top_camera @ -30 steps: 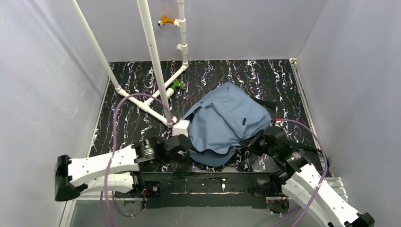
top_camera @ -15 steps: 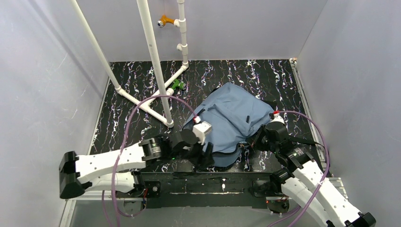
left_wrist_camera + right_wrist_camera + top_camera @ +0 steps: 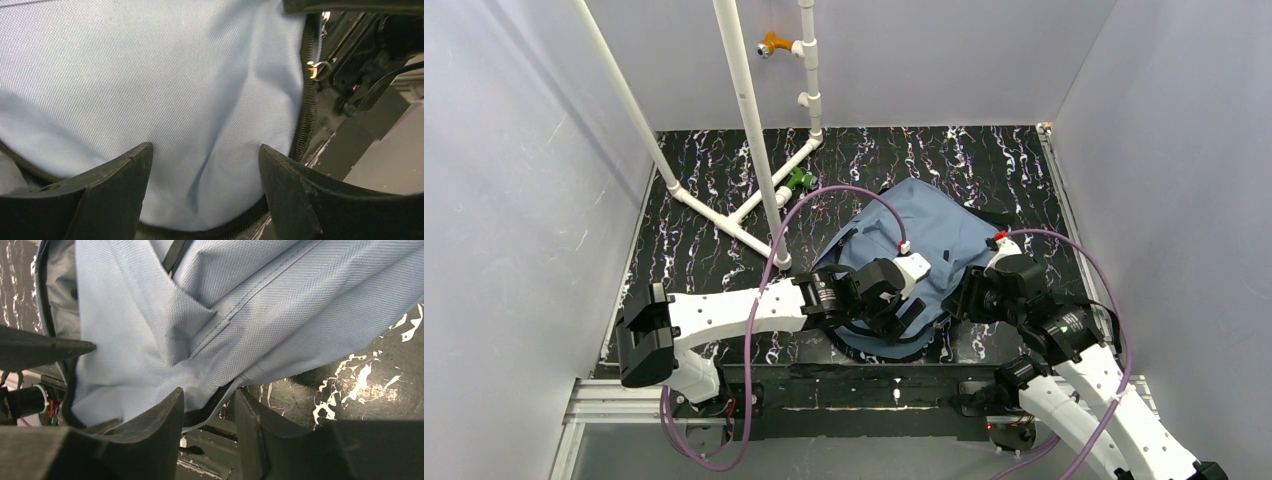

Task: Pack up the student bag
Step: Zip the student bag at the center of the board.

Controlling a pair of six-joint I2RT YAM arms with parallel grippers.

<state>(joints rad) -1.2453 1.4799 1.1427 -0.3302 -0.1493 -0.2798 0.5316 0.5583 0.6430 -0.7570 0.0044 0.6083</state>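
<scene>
The student bag, dusty-blue fabric with black zipper trim, lies flat on the black marbled table, its rounded near edge toward the arms. My left gripper hovers open over that near edge; in the left wrist view blue cloth and the zipper curve show between its spread fingers. My right gripper is at the bag's near right edge. Its jaws stand apart around the zipper hem without pinching it, and the bag fills the view above. No other item to pack is in view.
A white PVC pipe frame rises at the back left, with a green clamp at its foot. Grey walls close in on three sides. A black plate and metal rail run along the near edge.
The left arm swung right across the bag's near edge and opened. The right gripper opened and let go of the hem. The bag's near flap dropped flatter.
</scene>
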